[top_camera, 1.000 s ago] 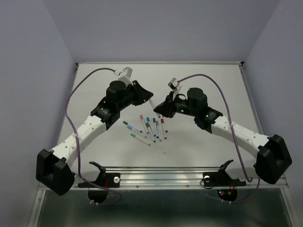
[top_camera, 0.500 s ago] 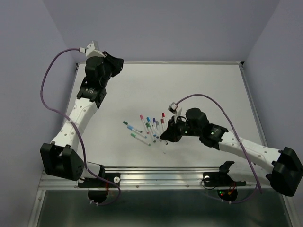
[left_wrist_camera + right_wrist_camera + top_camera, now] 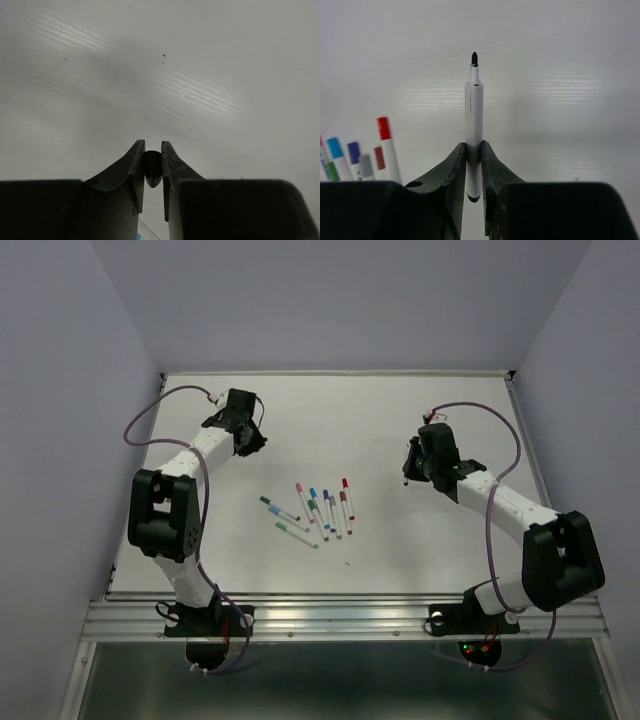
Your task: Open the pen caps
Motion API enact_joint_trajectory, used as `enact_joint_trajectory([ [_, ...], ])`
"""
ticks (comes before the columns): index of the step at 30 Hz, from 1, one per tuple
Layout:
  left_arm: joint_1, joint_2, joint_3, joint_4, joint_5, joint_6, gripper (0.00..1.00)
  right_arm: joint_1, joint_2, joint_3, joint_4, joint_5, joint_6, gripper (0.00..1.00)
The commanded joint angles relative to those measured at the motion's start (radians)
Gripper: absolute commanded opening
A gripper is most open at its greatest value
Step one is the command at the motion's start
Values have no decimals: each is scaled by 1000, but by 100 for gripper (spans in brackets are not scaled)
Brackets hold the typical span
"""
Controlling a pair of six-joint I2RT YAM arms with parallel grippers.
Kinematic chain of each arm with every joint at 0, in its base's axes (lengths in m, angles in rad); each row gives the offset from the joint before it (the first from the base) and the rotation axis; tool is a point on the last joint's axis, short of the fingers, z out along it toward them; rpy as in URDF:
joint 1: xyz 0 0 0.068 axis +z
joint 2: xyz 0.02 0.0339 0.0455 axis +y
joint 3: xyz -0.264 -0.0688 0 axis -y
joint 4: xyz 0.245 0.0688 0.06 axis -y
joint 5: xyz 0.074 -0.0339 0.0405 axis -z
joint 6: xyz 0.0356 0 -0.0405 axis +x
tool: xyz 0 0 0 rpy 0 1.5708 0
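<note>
- A small dark cap (image 3: 152, 167), smooth and rounded, is pinched between the black jaws of the left gripper (image 3: 152, 146).
- The right gripper (image 3: 473, 149) is clamped on a slim white pen barrel (image 3: 474, 110), its black tip bare.
- Coloured pen caps (image 3: 318, 502) sit on pens lying on the matte white table (image 3: 330, 420), between the arms.

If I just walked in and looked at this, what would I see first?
Probably the white pen pinched in the right fingers, sticking out with its black tip bare and no cap on. Next comes the fan of colour-capped pens lying in the middle of the table, between the two arms. The left fingers squeeze a small dark piece, likely that pen's cap.
</note>
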Motion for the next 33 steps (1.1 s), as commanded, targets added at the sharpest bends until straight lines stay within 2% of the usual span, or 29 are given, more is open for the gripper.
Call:
enact_joint_trajectory([
  [1,6,71,92,-78,-27,59,3,-55,84,65,-32,123,-11,1],
  [6,9,175,166,-124,-82,104,5,-131,160,96,-37,131,-46,1],
  [13,44,296,247,-144,-90,130,6,-248,267,144,-40,116,-86,1],
  [20,67,393,365,-175,-98,203,11,-271,350,208,-37,49,-271,1],
  [26,84,436,404,-192,-86,225,13,-312,410,291,-37,35,-342,2],
  [30,92,451,410,-189,-75,228,22,-313,448,329,-38,-22,-322,5],
  [31,92,456,414,-199,-72,227,29,-313,456,338,-37,-17,-316,5],
  [33,93,459,421,-204,-73,227,37,-313,488,357,-48,5,-301,6],
])
